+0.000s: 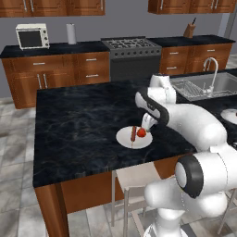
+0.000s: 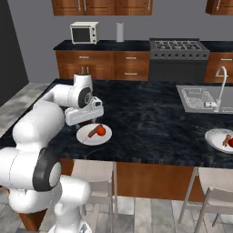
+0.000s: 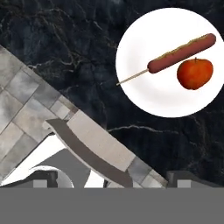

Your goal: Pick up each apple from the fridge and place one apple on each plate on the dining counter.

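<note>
An orange-red apple (image 1: pixel 141 133) (image 2: pixel 101 131) (image 3: pixel 195 73) lies on a white plate (image 1: pixel 126 139) (image 2: pixel 86 137) (image 3: pixel 144 92) near the front edge of the black dining counter (image 1: pixel 78 120) (image 2: pixel 145 118) (image 3: pixel 65 35), beside a corn dog (image 1: pixel 133 134) (image 2: pixel 93 132) (image 3: pixel 181 53). My gripper (image 1: pixel 147 124) (image 2: pixel 86 123) (image 3: pixel 116 179) hovers just above and beside this plate, open, with nothing between its fingers. Further right, a second plate (image 1: pixel 230 115) (image 2: pixel 216 136) carries a red apple (image 2: pixel 231 142) and another corn dog (image 2: pixel 226 140).
A steel sink (image 1: pixel 203 85) (image 2: pixel 200 98) with a faucet is set into the counter's right part. Stools (image 1: pixel 134 178) (image 2: pixel 93 173) (image 3: pixel 98 142) stand below the front edge. A stove (image 1: pixel 132 55) and a microwave (image 1: pixel 32 36) line the back wall.
</note>
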### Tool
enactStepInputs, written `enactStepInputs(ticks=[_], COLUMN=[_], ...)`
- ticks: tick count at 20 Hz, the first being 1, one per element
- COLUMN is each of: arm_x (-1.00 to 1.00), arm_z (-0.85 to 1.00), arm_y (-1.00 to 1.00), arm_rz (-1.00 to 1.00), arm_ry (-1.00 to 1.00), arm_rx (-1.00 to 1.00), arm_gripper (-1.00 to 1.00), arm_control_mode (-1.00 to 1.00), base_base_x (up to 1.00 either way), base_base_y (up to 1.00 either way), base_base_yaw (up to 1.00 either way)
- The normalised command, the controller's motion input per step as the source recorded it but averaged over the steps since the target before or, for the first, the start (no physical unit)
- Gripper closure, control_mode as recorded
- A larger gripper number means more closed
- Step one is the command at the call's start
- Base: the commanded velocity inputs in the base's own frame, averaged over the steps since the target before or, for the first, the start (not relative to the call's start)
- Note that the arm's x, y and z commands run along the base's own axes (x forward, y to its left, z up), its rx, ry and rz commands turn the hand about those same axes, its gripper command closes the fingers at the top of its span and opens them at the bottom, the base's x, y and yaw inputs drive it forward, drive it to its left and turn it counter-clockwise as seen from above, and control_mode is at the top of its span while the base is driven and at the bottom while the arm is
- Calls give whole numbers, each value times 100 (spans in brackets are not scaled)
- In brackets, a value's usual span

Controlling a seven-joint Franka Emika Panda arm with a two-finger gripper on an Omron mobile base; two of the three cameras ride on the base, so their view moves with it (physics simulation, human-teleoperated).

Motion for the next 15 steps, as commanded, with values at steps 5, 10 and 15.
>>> enactStepInputs(ticks=[5, 10, 15], arm_x=[-99, -100, -37], arm_z=[64, 0, 10], arm_y=[15, 2, -1], arm_rz=[-20, -17, -30], arm_ry=[-8, -3, 3], arm_rx=[-2, 0, 0], arm_gripper=[-100, -100, -100], arm_control_mode=[-100, -100, -100], base_base_x=[0, 0, 0], base_base_y=[0, 0, 0], base_base_yaw=[0, 0, 0])
